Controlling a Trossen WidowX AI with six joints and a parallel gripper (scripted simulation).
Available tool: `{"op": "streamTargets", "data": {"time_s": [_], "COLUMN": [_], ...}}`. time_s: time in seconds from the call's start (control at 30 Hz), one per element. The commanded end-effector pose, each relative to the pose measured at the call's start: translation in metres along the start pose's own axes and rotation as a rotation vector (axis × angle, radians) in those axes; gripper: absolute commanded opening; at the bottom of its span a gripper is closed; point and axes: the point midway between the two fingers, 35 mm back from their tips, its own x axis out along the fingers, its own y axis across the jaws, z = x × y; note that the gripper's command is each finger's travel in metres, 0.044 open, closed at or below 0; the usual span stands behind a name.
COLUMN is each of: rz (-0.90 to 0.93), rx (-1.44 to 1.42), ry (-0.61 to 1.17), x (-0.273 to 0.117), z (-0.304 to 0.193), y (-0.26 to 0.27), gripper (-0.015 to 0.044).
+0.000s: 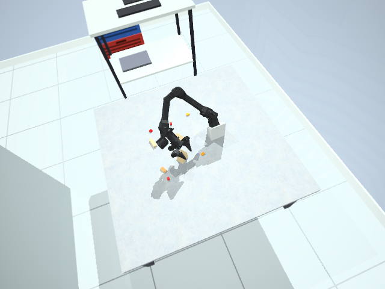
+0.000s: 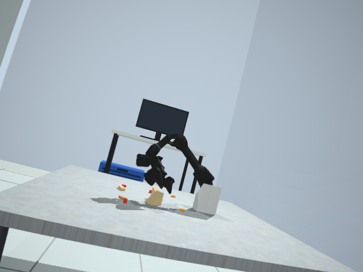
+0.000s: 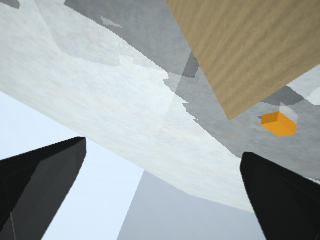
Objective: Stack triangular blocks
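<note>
One tan triangular block rests on the table below the fingers. A wooden block, close to the camera, fills the wrist view's upper right. Another tan block shows partly behind the arm and, in the exterior view, behind the first block; its full shape is hidden. My gripper is open, with nothing between its fingers. It hangs above and beside the first block, tilted; in the top view one finger overlaps that block. Contact cannot be told.
A pale block and an orange-tan block lie left of the hand. Red cubes and an orange piece lie around. A pale box stands by the arm's base.
</note>
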Motion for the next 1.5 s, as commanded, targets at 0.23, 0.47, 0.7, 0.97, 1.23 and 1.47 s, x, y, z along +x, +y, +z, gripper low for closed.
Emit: {"op": "streamTargets", "data": {"time_s": [0.23, 0.47, 0.7, 0.97, 1.23, 1.47], "rz": [-0.046, 0.123, 0.433, 0.563, 0.563, 0.563], "rx": [0.539, 1.096, 1.477, 1.630, 1.630, 1.630], "ry": [-0.256, -0.547, -0.730, -0.743, -0.743, -0.744], "x": [-0.006, -0.022, -0.042, -0.047, -0.047, -0.047], "z": [0.000, -0.001, -0.005, -0.007, -0.007, -0.007], "y": [-0.002, 0.000, 0.006, 0.008, 0.008, 0.008], "gripper": [0.0440, 0.0440, 0.0440, 0.0440, 0.0440, 0.0440]}}
